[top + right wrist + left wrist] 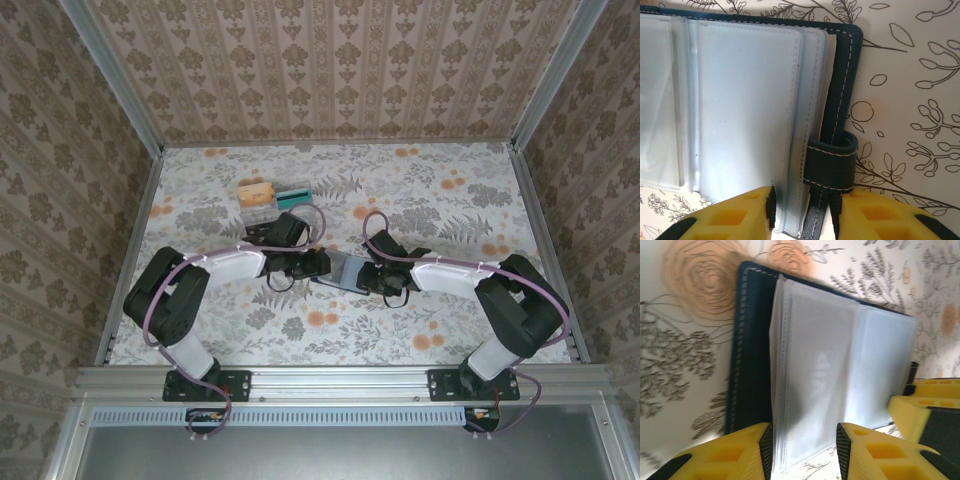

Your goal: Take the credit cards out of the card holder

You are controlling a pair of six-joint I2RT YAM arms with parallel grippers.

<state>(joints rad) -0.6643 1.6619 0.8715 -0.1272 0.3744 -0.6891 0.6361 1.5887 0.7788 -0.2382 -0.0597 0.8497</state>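
Item: card holder (345, 270), open flat at table centre, between both arms.
Step, by your likely reading: holder pinned, card extraction in hand.
Entry, left gripper (802, 440): jaws half-spread astride clear sleeves (790, 390); pale credit card (819, 367) marked VIP in sleeve just ahead.
Entry, right gripper (802, 205): half-spread astride sleeve edge and strap loop (832, 162).
Pinching or merely straddling: cannot tell.
Your next move: steady cover, nip card edge, draw along sleeve.

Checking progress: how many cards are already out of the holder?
2: a tan card and a teal card, side by side at the tray beyond the holder. More may lie hidden under them.
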